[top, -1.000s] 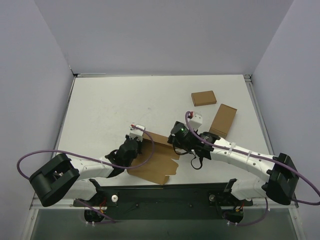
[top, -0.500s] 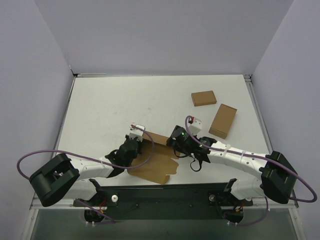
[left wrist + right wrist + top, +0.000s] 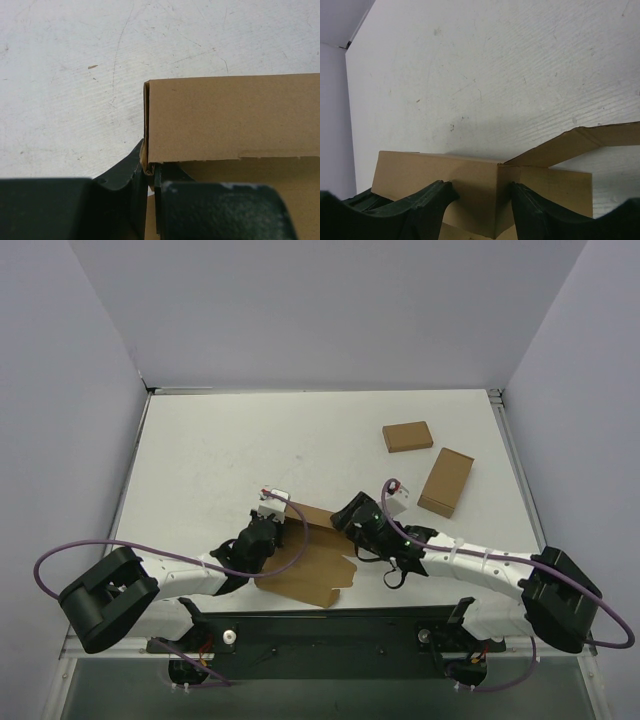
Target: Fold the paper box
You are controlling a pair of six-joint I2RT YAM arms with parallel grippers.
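Note:
The paper box (image 3: 312, 562) is a partly folded brown cardboard sheet near the table's front middle, with a raised wall along its far edge. My left gripper (image 3: 272, 532) is shut on the left end of that wall; in the left wrist view its fingertips (image 3: 149, 172) pinch the wall's corner edge below the upright panel (image 3: 230, 115). My right gripper (image 3: 350, 522) is at the wall's right end. In the right wrist view its jaws (image 3: 480, 197) stand open on either side of a folded corner of the cardboard (image 3: 470, 185), with a flap (image 3: 580, 142) rising to the right.
Two small ready-made brown boxes lie at the back right, one (image 3: 407, 436) farther and one (image 3: 446, 481) nearer. White walls ring the table. Both arms' forearms and purple cables lie along the front edge.
My right gripper has shifted left and rotated at the cardboard's right end, its forearm dropping toward the front edge. The left gripper has stayed shut on the wall.

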